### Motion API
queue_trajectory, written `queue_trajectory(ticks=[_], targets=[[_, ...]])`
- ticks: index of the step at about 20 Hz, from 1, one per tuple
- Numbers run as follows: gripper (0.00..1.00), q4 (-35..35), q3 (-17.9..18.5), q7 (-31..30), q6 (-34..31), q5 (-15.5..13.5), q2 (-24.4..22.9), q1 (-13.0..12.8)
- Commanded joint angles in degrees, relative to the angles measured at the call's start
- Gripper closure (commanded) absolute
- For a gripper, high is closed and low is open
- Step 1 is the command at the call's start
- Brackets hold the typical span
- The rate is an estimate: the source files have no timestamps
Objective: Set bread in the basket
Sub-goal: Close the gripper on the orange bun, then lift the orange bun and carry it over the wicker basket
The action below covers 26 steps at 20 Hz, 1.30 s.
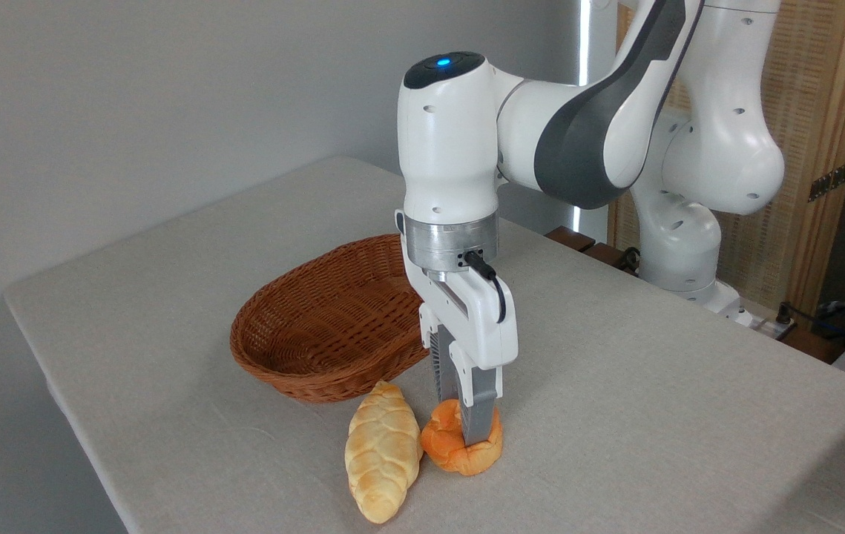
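Note:
The small orange bread (443, 443) rests on the table near the front edge. My gripper (467, 432) comes straight down onto it, and its two grey fingers (478, 415) are sunk into the bun's top, pinching it so the soft dough bulges on both sides. The bun's underside still touches the tablecloth. The oval brown wicker basket (296, 371) stands just behind and to the left, with nothing in it, about a hand's width from the bun.
A longer pale yellow braided loaf (382, 460) lies right beside the bun on its left, almost touching it. The grey tablecloth (652, 386) stretches out to the right. The arm's base (689, 245) stands at the back right.

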Motion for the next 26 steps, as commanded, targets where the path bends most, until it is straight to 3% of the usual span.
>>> queue_trajectory(ticks=[1, 3, 5, 9, 12, 15, 17, 21, 26], targets=[[0.57, -0.4, 0.9, 1.0, 0.1, 0.1, -0.4, -0.9], [0.57, -0.2, 0.9, 1.0, -0.5, 0.0, -0.6, -0.9], [0.57, 1.9, 0.9, 0.9, -5.2, -0.3, -1.1, -0.9], [0.58, 15.7, 0.9, 1.0, -26.3, -4.9, -0.8, -1.0], [0.61, 22.9, 0.8, 0.2, -34.5, -9.3, 0.3, -1.0], [0.61, 25.6, 0.0, -2.9, -35.1, -13.7, 1.7, -1.1], [0.61, 26.9, -3.4, -9.3, -34.9, -16.4, 3.4, -1.1], [0.61, 27.0, -11.8, -19.0, -31.7, -16.7, 6.4, -1.1], [0.60, 26.9, -19.8, -31.2, -20.1, -16.3, 11.3, -1.1]])
